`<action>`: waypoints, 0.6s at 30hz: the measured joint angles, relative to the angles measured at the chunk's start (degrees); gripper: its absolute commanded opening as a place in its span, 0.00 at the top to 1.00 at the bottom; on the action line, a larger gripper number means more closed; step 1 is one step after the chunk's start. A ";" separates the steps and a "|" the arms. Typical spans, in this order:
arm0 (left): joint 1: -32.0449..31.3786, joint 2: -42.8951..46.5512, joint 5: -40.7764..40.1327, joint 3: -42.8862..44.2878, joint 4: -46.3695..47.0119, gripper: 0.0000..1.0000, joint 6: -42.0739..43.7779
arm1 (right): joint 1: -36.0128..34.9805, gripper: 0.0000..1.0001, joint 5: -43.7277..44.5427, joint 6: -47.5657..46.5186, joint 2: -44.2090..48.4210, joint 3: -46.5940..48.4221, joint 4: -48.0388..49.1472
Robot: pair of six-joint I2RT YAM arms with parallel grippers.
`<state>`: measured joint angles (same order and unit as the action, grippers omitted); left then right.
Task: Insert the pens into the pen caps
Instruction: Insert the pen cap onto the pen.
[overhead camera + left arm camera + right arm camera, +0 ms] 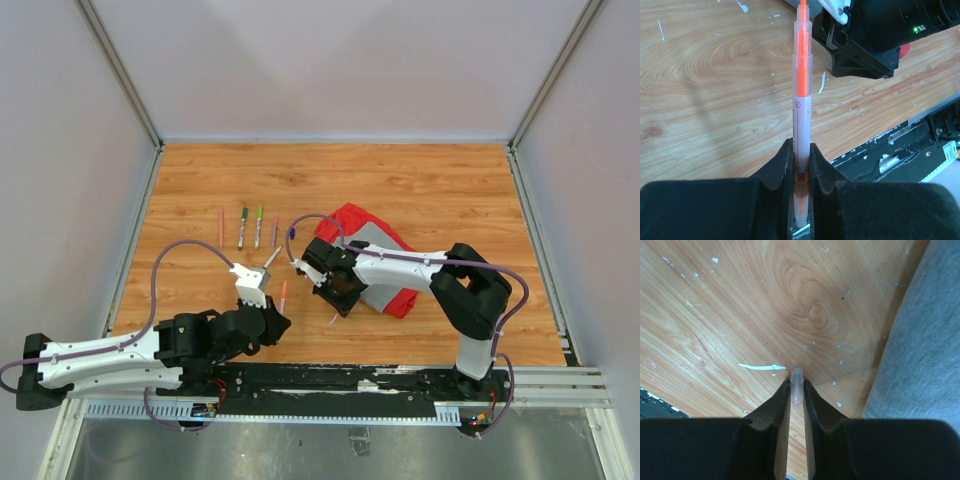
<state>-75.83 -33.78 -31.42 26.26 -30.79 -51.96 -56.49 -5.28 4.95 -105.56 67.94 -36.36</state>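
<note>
Left wrist: jaws tight on orange pen (pixel 801 100)

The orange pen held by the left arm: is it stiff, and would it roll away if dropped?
The orange pen is probably stiff: it juts straight from the left gripper without sagging. Its round, smooth barrel would likely roll on the table, and looks light.

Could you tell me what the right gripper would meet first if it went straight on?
Probably the table: only wood shows ahead of the right gripper and the cap it grips, though depth is unclear.
</note>
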 measured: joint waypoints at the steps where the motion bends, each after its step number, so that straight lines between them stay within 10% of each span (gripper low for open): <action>1: 0.00 0.13 -0.09 0.00 -0.15 0.99 -0.17 | 0.00 0.89 0.02 0.15 0.00 0.00 0.11; 18: 0.00 7.23 -1.49 -2.21 3.13 0.99 3.45 | 0.28 0.99 3.37 7.10 28.04 -25.42 14.53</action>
<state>-75.83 -26.55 -32.91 24.05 -27.66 -48.51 -56.21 -1.91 12.05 -77.52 42.52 -21.82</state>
